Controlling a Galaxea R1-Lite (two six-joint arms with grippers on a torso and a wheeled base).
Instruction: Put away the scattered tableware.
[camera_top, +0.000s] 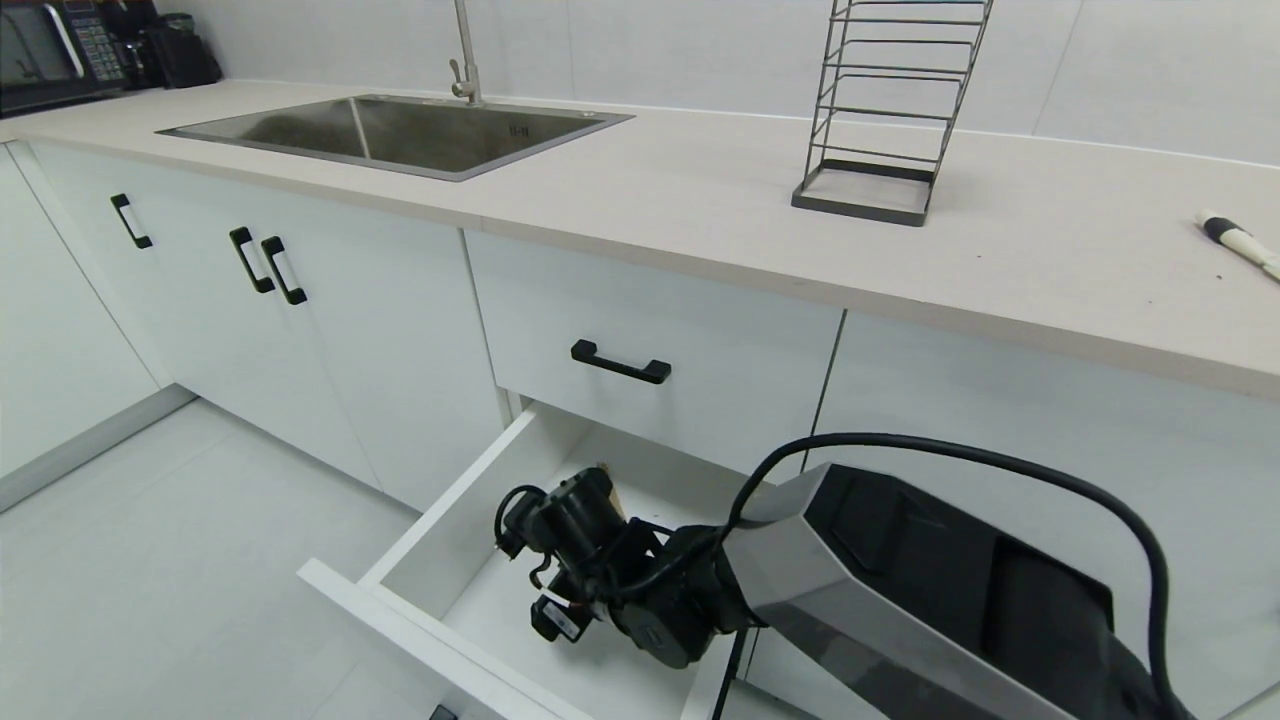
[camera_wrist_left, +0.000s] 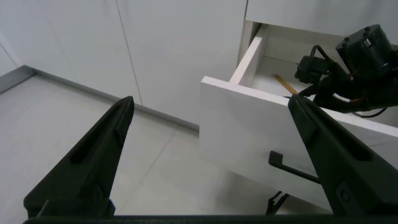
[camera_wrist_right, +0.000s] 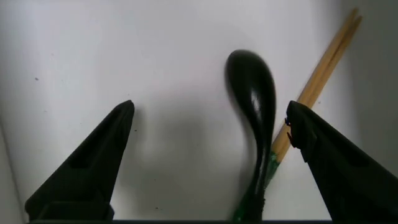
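While the drawer (camera_top: 450, 490) stands open, right claw (camera_wrist_right: 209, 107) hangs spread inside it, left claw (camera_wrist_left: 209, 99) spread outside its front. Black spoon (camera_wrist_right: 255, 106) lies on drawer floor between right claw's fingers (camera_wrist_right: 93, 168), long axis crosswise to their gap; chopsticks (camera_wrist_right: 323, 68) just beside.

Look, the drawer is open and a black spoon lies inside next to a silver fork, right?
Not quite. It's no silver fork: a pair of wooden chopsticks lies beside the black spoon, as the right wrist view shows. The rest is right: the drawer is open and the spoon lies inside.
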